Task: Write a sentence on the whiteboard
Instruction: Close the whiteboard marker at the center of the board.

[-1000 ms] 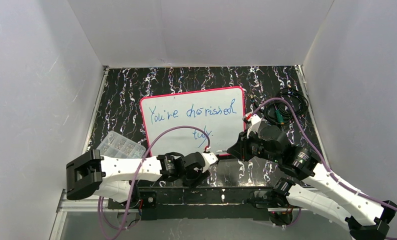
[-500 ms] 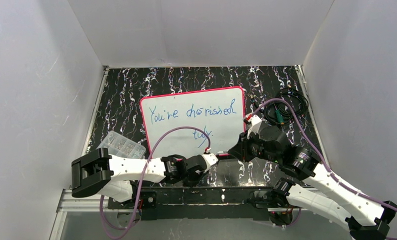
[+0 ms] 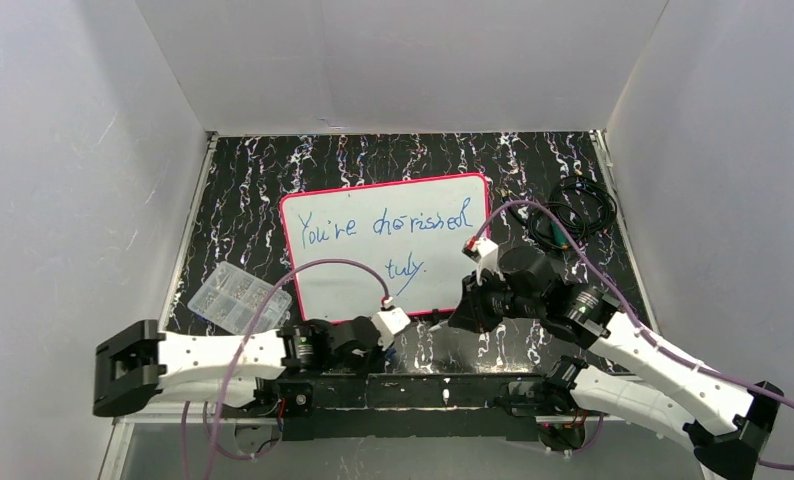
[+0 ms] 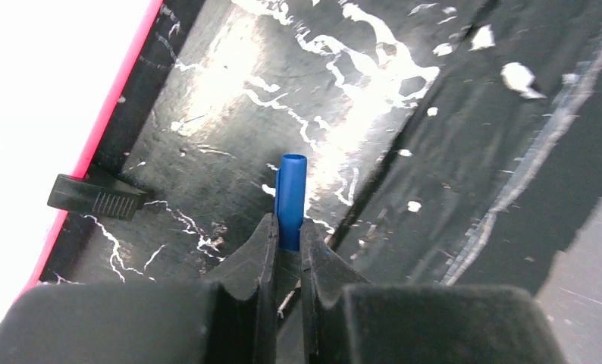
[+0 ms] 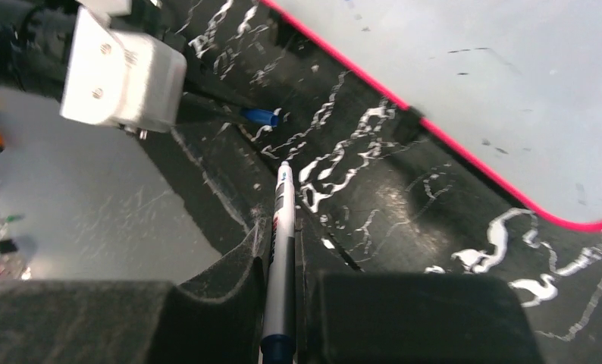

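Observation:
The whiteboard point(image 3: 388, 275), white with a pink-red frame, lies flat on the dark marbled table. The sentence point(image 3: 388, 228) is in blue cursive across two lines of it. Just off the board's near edge, my left gripper point(image 4: 286, 226) is shut on a small blue pen cap point(image 4: 291, 186), whose open end points away from the jaws. My right gripper point(image 5: 280, 227) is shut on a slim silver marker point(image 5: 283, 193), tip forward. That tip points toward the blue cap point(image 5: 260, 116). From above, both grippers, left point(image 3: 401, 338) and right point(image 3: 461, 312), sit close together by the board's near edge.
A clear plastic box point(image 3: 238, 295) of small parts stands left of the board. Coiled black cables point(image 3: 578, 210) lie at the back right. A black clip point(image 4: 93, 199) sits on the board's frame. White walls close in the table on three sides.
My left gripper has shut on the blue cap and shifted only slightly. The right gripper with the marker shifted slightly nearer and lower.

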Robot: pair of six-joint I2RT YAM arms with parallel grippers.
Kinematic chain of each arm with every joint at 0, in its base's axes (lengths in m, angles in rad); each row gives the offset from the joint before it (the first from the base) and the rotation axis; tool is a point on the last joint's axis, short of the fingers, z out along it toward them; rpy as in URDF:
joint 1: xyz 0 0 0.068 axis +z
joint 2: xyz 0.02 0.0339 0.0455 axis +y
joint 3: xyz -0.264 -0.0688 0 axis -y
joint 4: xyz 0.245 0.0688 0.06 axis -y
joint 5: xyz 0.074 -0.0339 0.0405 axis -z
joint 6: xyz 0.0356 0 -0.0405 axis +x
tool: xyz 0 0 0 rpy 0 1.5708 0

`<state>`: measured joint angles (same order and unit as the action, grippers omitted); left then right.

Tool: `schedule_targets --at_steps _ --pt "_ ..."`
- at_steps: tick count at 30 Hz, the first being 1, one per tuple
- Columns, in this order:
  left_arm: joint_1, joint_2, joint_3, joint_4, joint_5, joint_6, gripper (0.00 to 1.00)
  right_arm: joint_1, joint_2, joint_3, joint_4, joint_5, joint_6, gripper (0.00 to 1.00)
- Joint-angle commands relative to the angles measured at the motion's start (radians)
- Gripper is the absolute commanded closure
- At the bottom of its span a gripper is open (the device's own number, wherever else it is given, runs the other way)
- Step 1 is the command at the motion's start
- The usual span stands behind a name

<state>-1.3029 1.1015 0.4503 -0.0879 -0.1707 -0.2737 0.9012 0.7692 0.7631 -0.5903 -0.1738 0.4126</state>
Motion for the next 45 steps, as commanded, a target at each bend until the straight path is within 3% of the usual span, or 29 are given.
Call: schedule_targets --at_steps 1,6,18,45 --pt "-0.002 -0.182 -0.070 0.082 0.103 0.020 1.00 -0.005 0.021 -0.026 0.132 -0.196 0.007 0.99" --pt "-0.002 -0.290 -0.104 0.114 0.170 -0.002 1.00 -0.005 0.048 -0.067 0.252 -0.304 0.058 0.99" --pt "-0.002 -0.414 -0.122 0.107 0.243 -0.019 1.00 -0.015 0.066 -0.081 0.224 -0.365 0.052 0.99" --pt "-0.002 -0.419 -0.092 0.112 0.293 -0.008 1.00 -0.016 0.076 -0.113 0.257 -0.387 0.063 0.99"
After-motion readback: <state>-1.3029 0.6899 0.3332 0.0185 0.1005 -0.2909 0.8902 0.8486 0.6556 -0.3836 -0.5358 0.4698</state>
